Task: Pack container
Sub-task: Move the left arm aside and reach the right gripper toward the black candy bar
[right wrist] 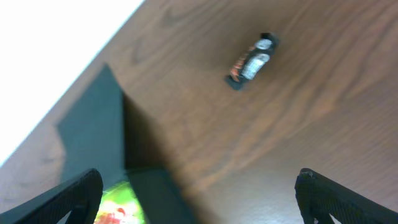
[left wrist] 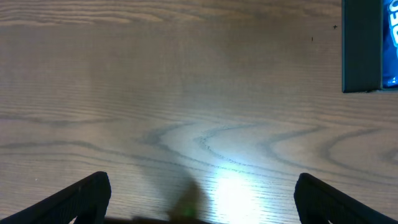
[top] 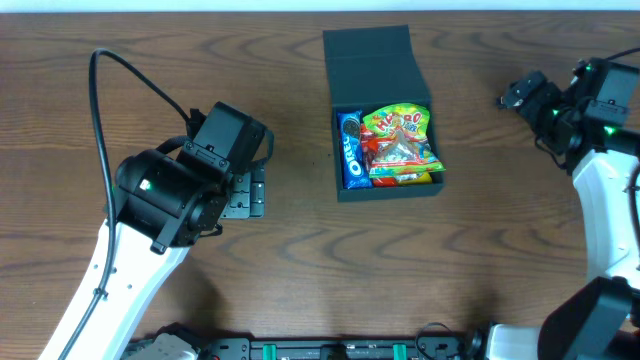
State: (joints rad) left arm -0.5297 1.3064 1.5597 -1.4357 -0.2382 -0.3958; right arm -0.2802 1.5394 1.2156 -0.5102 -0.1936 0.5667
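Overhead: container sits mid-table, flap lid open and laid back toward the far edge. Inside are an Oreo packet along the left wall and a bright gummy bag filling the rest, so the box looks about full.

Left gripper has its jaws wide, holds nothing, and is over bare wood left of the box, with the box corner showing at the upper right of its wrist view. Right gripper is also wide and empty, well off to the right of the box and angled toward the lid.

Right wrist view shows a small dark item on the wood. It is blurred, possibly a wrapped snack, can't tell, and in the overhead it shows beside the right gripper's fingertips.

Likely step left: close the flap.

Risks:
- The gummy bag looks puffed and its right edge rides at the wall, so the lid may catch on it or spring back.
- The box looks light, and a one-sided push on the flap could slide or spin it unless the other arm braces it.
- If the small item belongs inside, there is little room, and forcing it in could pop the bag out.
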